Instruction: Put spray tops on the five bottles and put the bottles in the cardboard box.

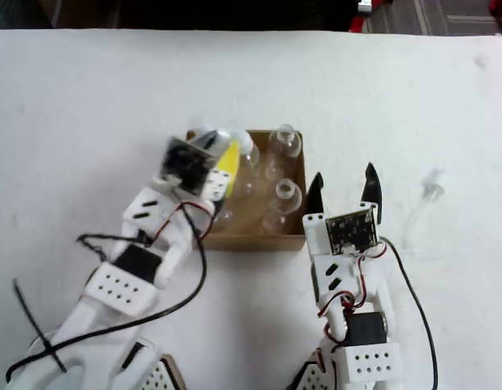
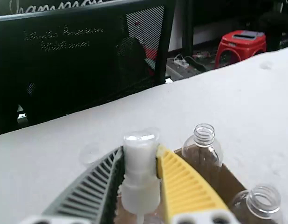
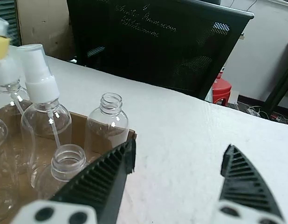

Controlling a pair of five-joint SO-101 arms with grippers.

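The left gripper (image 2: 140, 153), one finger grey and ribbed, the other yellow, is clamped tight on a white plastic spray top (image 2: 140, 182), which stands upright between the fingers with a thin tube showing beneath it. Seen from above, the left gripper (image 1: 221, 156) hangs over the 10 o'clock corner of the brown cardboard box (image 1: 259, 238). Inside the box, an open-necked clear plastic bottle (image 1: 284, 143) stands at the 1 o'clock corner and a second open-necked bottle (image 1: 287, 195) stands at 4 o'clock. From the right wrist, a capped bottle (image 3: 41, 112) with a white sprayer on its neck stands deeper in the box.

The right gripper (image 1: 344, 188) has its black fingers spread wide with nothing between them. It sits just outside the box at the 4 o'clock corner. A loose spray top (image 1: 430, 193) lies on the white table (image 1: 88, 97) at 3 o'clock from the right gripper, apart from it
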